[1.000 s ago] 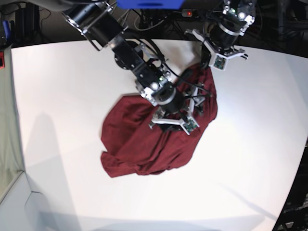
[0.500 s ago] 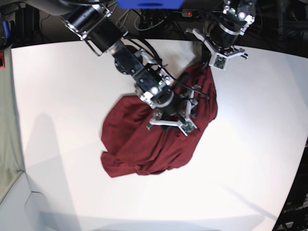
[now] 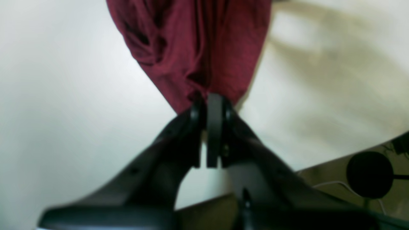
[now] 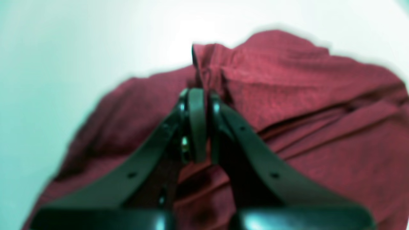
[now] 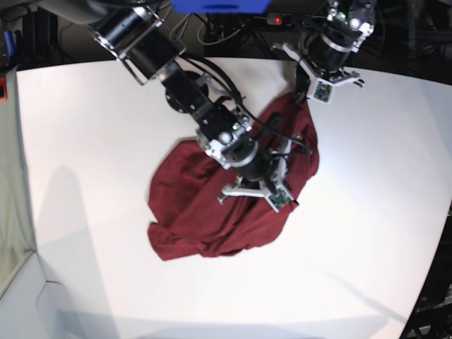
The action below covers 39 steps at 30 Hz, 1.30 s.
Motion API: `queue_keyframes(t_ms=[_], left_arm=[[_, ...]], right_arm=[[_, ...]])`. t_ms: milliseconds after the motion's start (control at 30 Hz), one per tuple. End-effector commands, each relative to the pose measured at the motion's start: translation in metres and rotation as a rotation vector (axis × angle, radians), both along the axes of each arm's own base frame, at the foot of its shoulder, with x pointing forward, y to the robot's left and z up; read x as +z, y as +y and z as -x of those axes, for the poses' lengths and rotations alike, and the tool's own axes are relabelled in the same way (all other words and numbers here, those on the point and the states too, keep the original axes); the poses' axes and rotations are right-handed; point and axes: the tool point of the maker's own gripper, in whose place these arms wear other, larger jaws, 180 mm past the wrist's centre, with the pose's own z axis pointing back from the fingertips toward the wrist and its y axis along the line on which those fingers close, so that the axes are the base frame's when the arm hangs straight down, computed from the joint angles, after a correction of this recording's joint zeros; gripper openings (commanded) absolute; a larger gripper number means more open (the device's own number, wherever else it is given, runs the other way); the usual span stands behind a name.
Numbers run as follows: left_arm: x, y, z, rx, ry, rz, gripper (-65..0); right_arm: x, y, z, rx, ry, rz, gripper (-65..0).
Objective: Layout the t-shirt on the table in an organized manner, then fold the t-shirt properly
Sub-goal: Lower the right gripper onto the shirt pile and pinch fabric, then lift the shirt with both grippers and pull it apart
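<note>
The maroon t-shirt point(image 5: 205, 205) lies crumpled in a heap in the middle of the white table point(image 5: 92, 141). My right gripper point(image 5: 284, 200) grips the heap's right side. In the right wrist view that gripper point(image 4: 198, 92) is shut on a raised fold of the t-shirt point(image 4: 287, 83). My left gripper point(image 5: 301, 95) is at the heap's far tip near the table's back edge. Its wrist view shows the left gripper point(image 3: 211, 97) shut on a bunched corner of the t-shirt point(image 3: 198, 41), which stretches away from it in pleats.
Cables and a device with a red light point(image 5: 277, 19) sit beyond the table's far edge. A black round object point(image 3: 369, 174) lies past the table edge in the left wrist view. White tabletop surrounds the heap on all sides.
The right gripper has closed from wide open onto a fold of the t-shirt, and its arm has shifted slightly toward the near side. The left arm has not moved.
</note>
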Motion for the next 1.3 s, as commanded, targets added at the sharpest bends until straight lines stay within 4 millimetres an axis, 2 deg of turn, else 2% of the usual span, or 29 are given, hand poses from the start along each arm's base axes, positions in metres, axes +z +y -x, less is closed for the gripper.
queue_keyframes(t_ms=[0,100,233,333,500,667,767,867,967,1000,1033,1167,1267], left_arm=[[0.013,0.007,-0.009,0.017,-0.050,-0.004,-64.7],[0.035,0.021,-0.028,0.080,-0.125,0.001,-64.7],[0.086,0.042,-0.064,0.185,-0.305,0.018,-64.7],[0.128,0.052,-0.090,0.244,-0.440,0.040,-64.7],[0.178,0.070,-0.127,0.307,-0.607,0.061,-64.7],[0.226,0.080,-0.154,0.350,-0.753,0.083,-64.8],[0.256,0.090,-0.166,0.376,-0.835,0.090,-64.8],[0.276,0.098,-0.171,0.397,-0.892,0.093,-64.8],[0.277,0.099,-0.171,0.397,-0.897,0.089,-64.8],[0.272,0.099,-0.170,0.397,-0.881,0.086,-64.8],[0.265,0.098,-0.167,0.395,-0.863,0.083,-64.8],[0.214,0.096,-0.145,0.390,-0.716,0.058,-64.8],[0.167,0.097,-0.115,0.389,-0.572,0.020,-64.8]], right_arm=[[0.037,0.001,-0.018,-0.019,-0.095,-0.061,-65.0],[0.064,-0.011,-0.030,-0.062,-0.142,-0.103,-65.0],[0.108,-0.030,-0.047,-0.123,-0.231,-0.171,-65.0],[0.148,-0.036,-0.056,-0.135,-0.319,-0.212,-65.0],[0.218,-0.033,-0.068,-0.114,-0.475,-0.260,-65.0],[0.283,-0.024,-0.081,-0.090,-0.606,-0.289,-65.0],[0.317,-0.016,-0.088,-0.076,-0.665,-0.301,-65.0],[0.338,-0.010,-0.097,-0.066,-0.699,-0.291,-65.0],[0.334,-0.009,-0.105,-0.071,-0.684,-0.272,-65.0],[0.329,-0.010,-0.106,-0.074,-0.673,-0.269,-65.0],[0.315,-0.009,-0.106,-0.075,-0.644,-0.263,-65.0],[0.259,-0.007,-0.099,-0.085,-0.524,-0.253,-65.0],[0.221,-0.006,-0.090,-0.092,-0.442,-0.248,-65.0]])
